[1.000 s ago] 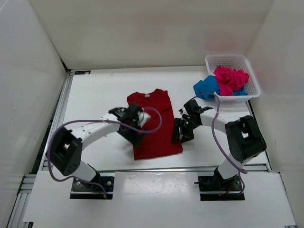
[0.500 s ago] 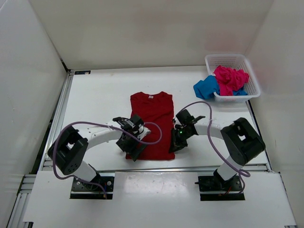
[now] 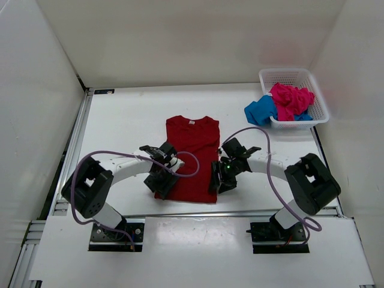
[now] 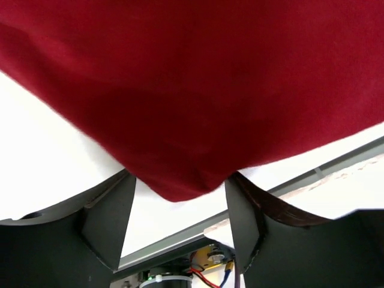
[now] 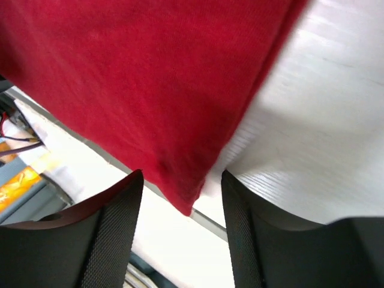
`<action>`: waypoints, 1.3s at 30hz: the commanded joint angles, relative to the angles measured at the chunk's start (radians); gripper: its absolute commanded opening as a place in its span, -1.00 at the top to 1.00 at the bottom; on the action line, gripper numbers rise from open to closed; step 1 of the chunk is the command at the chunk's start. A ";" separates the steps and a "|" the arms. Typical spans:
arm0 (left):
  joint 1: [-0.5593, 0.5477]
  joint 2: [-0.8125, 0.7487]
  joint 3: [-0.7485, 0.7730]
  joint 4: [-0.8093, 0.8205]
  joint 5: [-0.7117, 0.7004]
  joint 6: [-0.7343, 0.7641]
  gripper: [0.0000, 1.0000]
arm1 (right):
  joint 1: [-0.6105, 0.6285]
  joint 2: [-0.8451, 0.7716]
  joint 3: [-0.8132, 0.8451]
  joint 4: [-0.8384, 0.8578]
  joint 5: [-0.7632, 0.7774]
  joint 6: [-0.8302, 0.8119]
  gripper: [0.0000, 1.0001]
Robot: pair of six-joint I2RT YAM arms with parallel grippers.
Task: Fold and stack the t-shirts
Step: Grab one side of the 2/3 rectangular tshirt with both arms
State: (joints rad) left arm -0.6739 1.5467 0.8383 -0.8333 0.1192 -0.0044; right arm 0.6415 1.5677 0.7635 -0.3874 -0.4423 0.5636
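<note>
The dark red t-shirt [image 3: 192, 150] lies flat at the table's middle, collar to the far side, hem near the front edge. My left gripper [image 3: 161, 186] stands open at the hem's left corner. In the left wrist view that red corner [image 4: 180, 186] hangs between the apart fingers of this gripper [image 4: 180, 180], with a gap on each side. My right gripper [image 3: 217, 183] stands open at the hem's right corner. Its wrist view shows the red corner [image 5: 186, 198] between its spread jaws [image 5: 182, 175]. The pink t-shirt [image 3: 290, 100] and the blue t-shirt [image 3: 260, 110] are crumpled at the basket.
A white mesh basket [image 3: 288, 72] stands at the far right corner; the blue shirt spills over its left rim onto the table. The grey rail of the table's front edge [image 3: 198, 213] runs just below the hem. White walls close in the sides.
Both grippers have moved down the shirt's sides to its hem corners near the front edge. The red shirt, tilted a second ago, now lies straighter.
</note>
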 commanded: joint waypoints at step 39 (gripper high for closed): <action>0.100 -0.058 0.439 -0.296 -0.153 0.004 0.79 | -0.100 -0.068 0.440 -0.409 0.022 -0.142 1.00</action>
State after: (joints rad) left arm -0.6323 1.4796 1.1641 -1.0939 0.0357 -0.0036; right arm 0.6075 1.4723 1.0576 -0.6876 -0.4507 0.4709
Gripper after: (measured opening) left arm 0.169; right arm 0.011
